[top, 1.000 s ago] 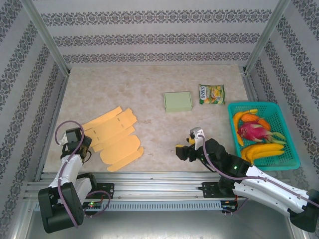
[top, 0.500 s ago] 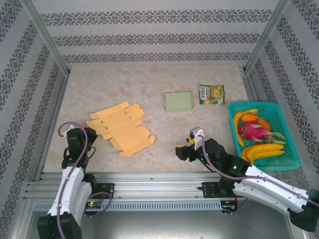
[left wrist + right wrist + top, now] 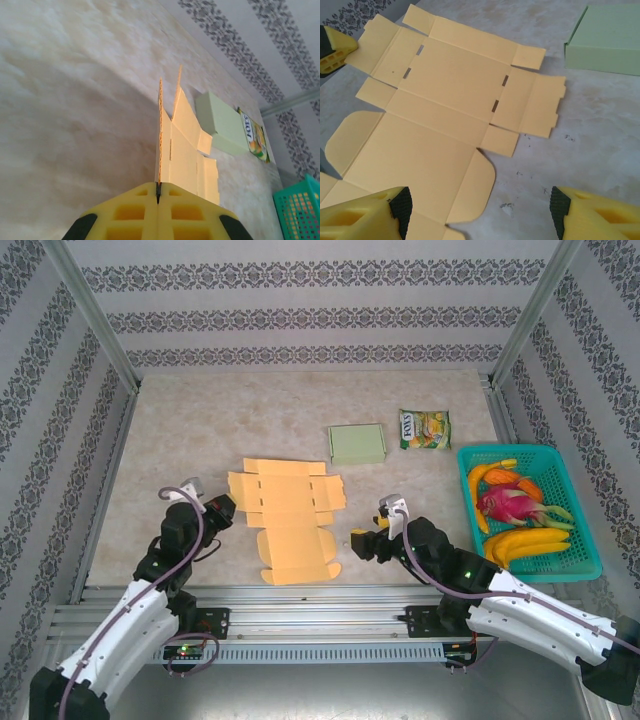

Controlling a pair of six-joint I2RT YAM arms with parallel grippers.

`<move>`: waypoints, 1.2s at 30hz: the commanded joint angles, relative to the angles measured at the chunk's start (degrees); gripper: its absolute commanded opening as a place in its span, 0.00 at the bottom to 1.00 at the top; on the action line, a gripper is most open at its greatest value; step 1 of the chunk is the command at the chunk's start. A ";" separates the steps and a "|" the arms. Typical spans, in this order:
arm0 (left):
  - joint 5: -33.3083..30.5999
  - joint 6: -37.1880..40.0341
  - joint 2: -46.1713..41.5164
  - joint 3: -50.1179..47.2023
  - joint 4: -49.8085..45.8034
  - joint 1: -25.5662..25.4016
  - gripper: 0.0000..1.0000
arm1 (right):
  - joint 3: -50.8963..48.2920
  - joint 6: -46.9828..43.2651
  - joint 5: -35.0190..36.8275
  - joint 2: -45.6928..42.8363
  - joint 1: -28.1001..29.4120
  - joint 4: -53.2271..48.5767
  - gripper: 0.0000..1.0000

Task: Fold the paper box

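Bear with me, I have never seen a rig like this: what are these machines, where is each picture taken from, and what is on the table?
These are two robot arms bolted at the near edge of a table, each ending in a yellow two-finger gripper. The wide picture looks down from above and behind them; the other two come from cameras on the wrists. On the table lie a flat, unfolded orange paper box, a folded green box, a snack packet and a teal basket of fruit. The left gripper is shut on the paper box's edge; the right gripper is open at its other side, holding nothing.
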 commanded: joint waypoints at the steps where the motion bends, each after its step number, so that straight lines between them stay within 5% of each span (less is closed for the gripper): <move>1: -6.86 3.23 0.39 2.17 6.63 -6.49 0.00 | 0.30 -0.95 1.97 -0.02 -0.55 0.32 0.74; 7: -9.11 10.17 4.45 3.03 18.94 -12.92 0.00 | 2.16 -3.46 3.71 0.63 -0.91 -1.26 0.74; 13: -8.88 19.63 10.44 4.61 30.76 -13.65 0.00 | 9.29 -14.65 1.20 4.61 -2.42 -1.54 0.73; 20: -5.06 32.03 14.51 10.04 28.03 -13.63 0.00 | 23.88 -44.64 -11.97 17.58 -9.74 -1.59 0.70; 28: -0.34 39.88 10.70 4.55 33.28 -13.66 0.00 | 43.55 -70.10 -35.53 34.55 -20.73 -18.40 0.66; 36: -1.03 40.77 7.63 1.54 35.84 -13.70 0.01 | 53.13 -82.05 -38.97 39.57 -29.36 -27.31 0.62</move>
